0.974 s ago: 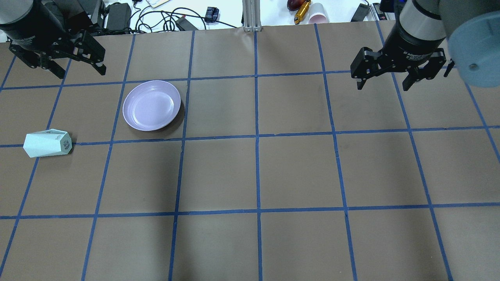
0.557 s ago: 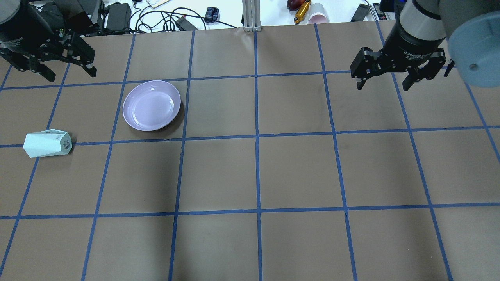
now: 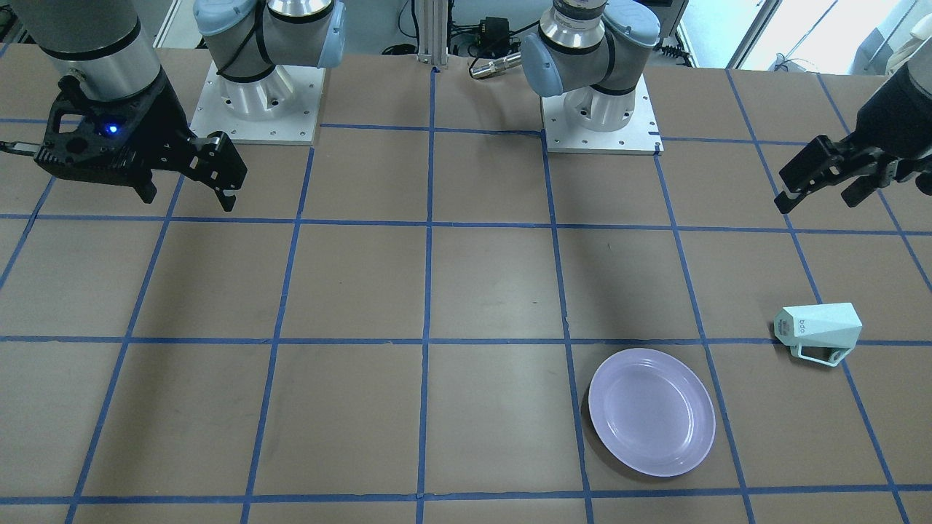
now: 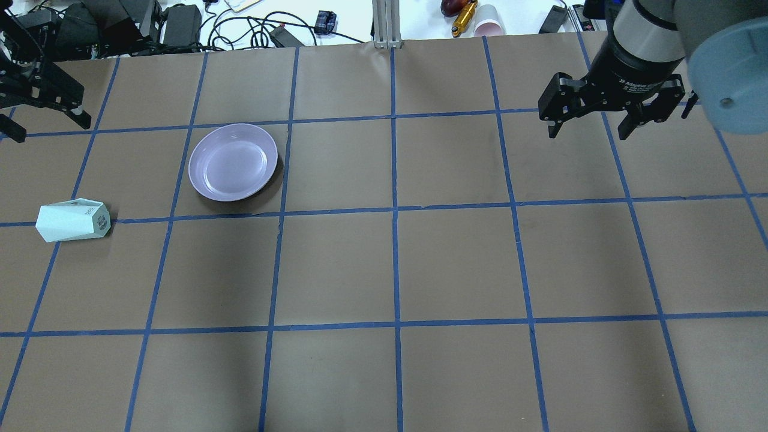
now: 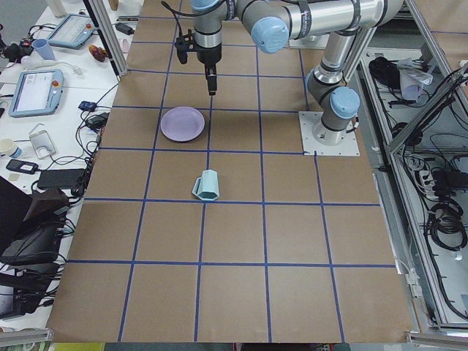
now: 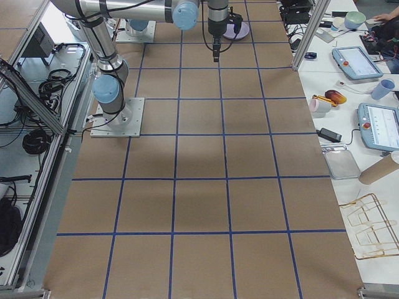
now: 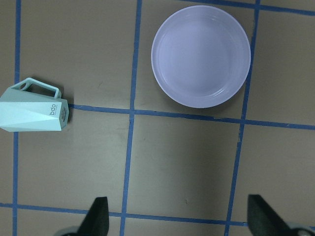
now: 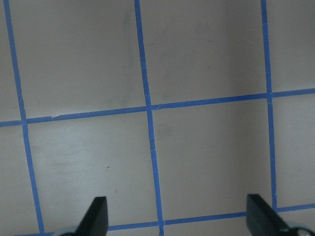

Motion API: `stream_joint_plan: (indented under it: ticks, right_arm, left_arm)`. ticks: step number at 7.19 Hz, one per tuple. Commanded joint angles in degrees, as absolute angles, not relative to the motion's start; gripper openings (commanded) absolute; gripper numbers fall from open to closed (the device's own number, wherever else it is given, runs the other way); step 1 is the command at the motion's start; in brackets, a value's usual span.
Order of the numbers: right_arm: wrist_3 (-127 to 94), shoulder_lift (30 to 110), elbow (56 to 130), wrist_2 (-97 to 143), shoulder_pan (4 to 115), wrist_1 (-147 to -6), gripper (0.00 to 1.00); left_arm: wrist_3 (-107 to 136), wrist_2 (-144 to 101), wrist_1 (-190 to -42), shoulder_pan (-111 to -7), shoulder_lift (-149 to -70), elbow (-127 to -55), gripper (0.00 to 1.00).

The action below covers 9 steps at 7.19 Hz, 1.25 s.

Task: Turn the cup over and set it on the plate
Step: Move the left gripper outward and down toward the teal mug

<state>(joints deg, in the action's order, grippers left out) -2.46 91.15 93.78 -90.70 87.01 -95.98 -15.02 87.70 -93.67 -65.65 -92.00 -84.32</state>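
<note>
The pale mint-green cup (image 4: 73, 221) lies on its side at the table's left; its lettered base faces the plate. In the front-facing view the cup (image 3: 819, 331) shows its handle toward the camera. It also shows in the left wrist view (image 7: 34, 110). The lavender plate (image 4: 233, 162) lies flat and empty to the cup's right and farther from the robot; the front-facing view shows the plate (image 3: 652, 411) too. My left gripper (image 4: 51, 129) is open and empty, raised over the left edge, nearer the robot than the cup. My right gripper (image 4: 588, 133) is open and empty at the far right.
Blue tape lines divide the brown table into squares. Cables, power bricks and a pink paper cup (image 4: 489, 24) lie beyond the table's far edge. The two arm bases (image 3: 255, 102) stand on the robot's side of the table.
My left gripper has moved left, toward the table's left edge, and stays open. The right gripper, the cup and the plate have not moved.
</note>
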Motion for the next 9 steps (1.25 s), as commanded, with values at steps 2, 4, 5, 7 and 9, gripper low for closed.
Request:
stream_joint_plan:
  ticks: [2, 4, 5, 7, 9]
  right_arm:
    - [-2.46, 91.23, 93.78, -90.70, 87.01, -95.98, 1.00]
    - [-2.46, 91.23, 93.78, -90.70, 87.01, -95.98, 1.00]
    - [-2.46, 91.23, 93.78, -90.70, 87.01, -95.98, 1.00]
    - [-2.46, 91.23, 93.78, -90.70, 87.01, -95.98, 1.00]
    - [-2.46, 91.23, 93.78, -90.70, 87.01, -95.98, 1.00]
  left_arm:
    - [-19.50, 87.63, -94.04, -61.89, -92.20, -84.37, 1.00]
    - [-25.99, 87.63, -95.10, -57.07, -92.20, -84.29, 1.00]
    - [-28.10, 87.63, -95.45, -55.48, -92.28, -84.29, 1.00]
    - [-32.22, 87.89, -95.54, -51.62, -93.51, -83.85, 1.00]
    - [-37.25, 88.07, -95.45, -47.21, -95.00, -83.67, 1.00]
